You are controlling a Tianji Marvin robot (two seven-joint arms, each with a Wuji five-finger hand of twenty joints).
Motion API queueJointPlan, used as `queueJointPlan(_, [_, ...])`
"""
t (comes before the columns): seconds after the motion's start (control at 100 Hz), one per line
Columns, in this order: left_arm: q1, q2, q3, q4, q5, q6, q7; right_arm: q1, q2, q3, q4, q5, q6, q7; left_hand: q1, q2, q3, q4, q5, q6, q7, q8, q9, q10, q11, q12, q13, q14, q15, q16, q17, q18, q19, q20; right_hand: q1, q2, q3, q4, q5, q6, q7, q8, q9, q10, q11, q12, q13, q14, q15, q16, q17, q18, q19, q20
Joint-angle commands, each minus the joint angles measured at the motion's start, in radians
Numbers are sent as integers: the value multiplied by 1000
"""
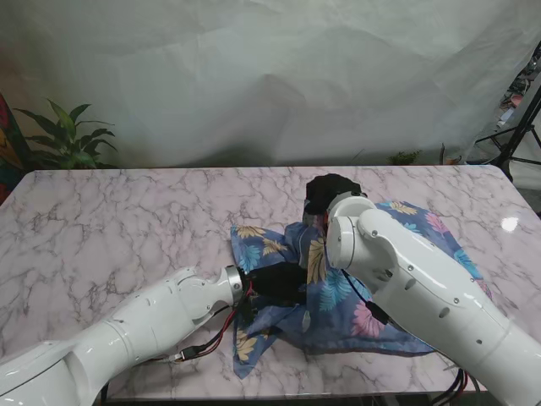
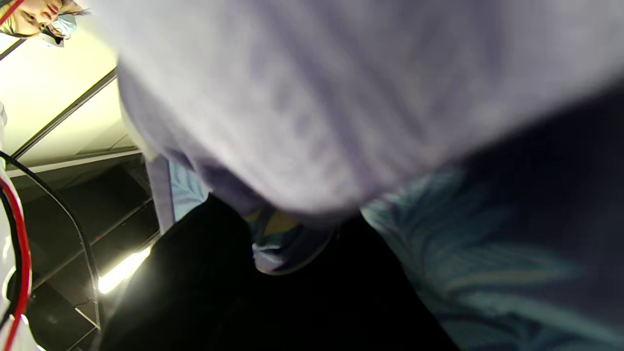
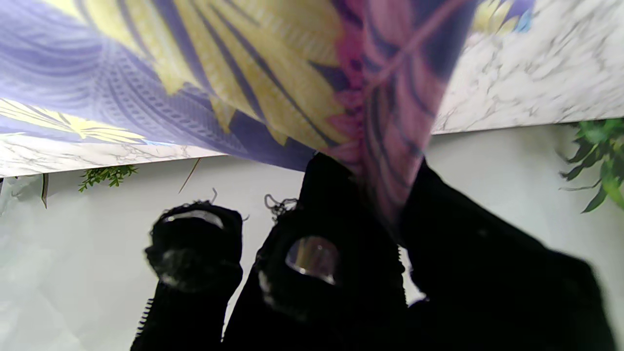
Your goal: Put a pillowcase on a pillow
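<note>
- The floral pillowcase is lying crumpled on the marble bench, right of centre and toward the near edge, with both hands worked into it.
- The fabric is being pinched by the right hand at the far side of the heap; in the right wrist view a fold of printed cloth is being gripped between the black-gloved fingers and lifted clear of the bench, probably so that the opening is held apart.
- The left hand is being pushed in from the near left, low against the cloth. Its wrist view is filled by a pale, blurred mass with blue leaf print beside it; this may be the pillow, but it cannot be told for certain, and the hand is partly closed.
- No pillow is being shown clearly in the stand view, so it is judged to be at least partly under or inside the fabric.
- The task is judged to be mid-way, with the case not yet drawn smooth.
</note>
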Motion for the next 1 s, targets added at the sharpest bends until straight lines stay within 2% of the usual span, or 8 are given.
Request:
queueJointPlan(0.0, [17,-7,16,6,24,-4,-11,32,-30,-8,37,-13,-2,8,34,39,-4,55,-95,189,22,32,37,-98,-3,-32,-15,41,-22,-2,3,79,-18,18,34,44,15,9,8,-53,26,-10,18,50,1,-12,21,-153,58,3,24,-16,17,-9])
queueJointPlan(0.15, [26,-3,9,-5,80,-6,38,97,-27,-89,106,77,11,48,19,47,-20,55,-102,158,23,52,19,-101,11,-46,-25,39,-17,5,-5,75,-19,22,6,72,-20,8,-12,-46,11,-21,-7,61,-38,-44,22,-104,12,-30,13,22,-25,-29])
queueJointPlan(0.32, [23,-1,9,-7,111,-1,56,98,8,-123,110,57,-41,161,22,41,-17,59,-98,159,22,56,20,-103,13,-53,-21,32,-20,2,-2,73,-18,24,-115,98,-65,24,-50,-67,-16,-18,-48,46,-90,-76,20,-5,-130,-127,-90,58,-102,-41])
queueJointPlan(0.42, [18,-10,13,15,101,-1,49,60,25,-109,77,-5,-55,202,21,40,-15,60,-97,158,21,56,18,-102,12,-56,-20,31,-21,2,-2,74,-18,24,-215,107,-54,55,-75,-46,-97,2,-110,46,-129,-91,19,98,-355,-242,-208,106,-179,-46])
queueJointPlan(0.51, [14,-20,17,34,90,-2,42,15,48,-86,17,-109,-93,299,20,40,-13,60,-96,159,21,55,17,-102,11,-59,-20,30,-21,1,-2,74,-19,24,-363,179,-115,170,-148,-2,-325,167,-307,71,-233,-134,-204,246,-761,-322,-443,177,-345,-33])
queueJointPlan(0.68, [11,-30,19,49,84,-1,40,-93,64,9,-98,-272,-203,472,20,38,-10,60,-95,161,21,55,18,-103,11,-63,-19,29,-21,2,0,74,-19,24,-477,343,-445,198,-413,70,-558,149,-695,129,-383,-229,-655,441,-1136,-504,-835,251,-556,-69])
queueJointPlan(0.84, [10,-33,19,53,80,2,38,-180,63,77,-179,-275,-177,463,18,35,-6,60,-94,162,21,54,18,-103,11,-66,-24,44,-20,3,-2,75,-20,24,-553,444,-536,205,-555,59,-712,131,-881,114,-515,-305,-868,523,-1238,-601,-997,297,-651,-123])
queueJointPlan(0.99, [5,-39,20,72,77,2,32,-263,50,135,-250,-274,-129,376,15,35,-1,59,-94,162,22,53,17,-102,12,-67,-31,55,-19,4,-4,76,-22,24,-578,478,-559,207,-601,31,-785,128,-934,59,-605,-354,-941,531,-1273,-632,-1047,300,-696,-150])
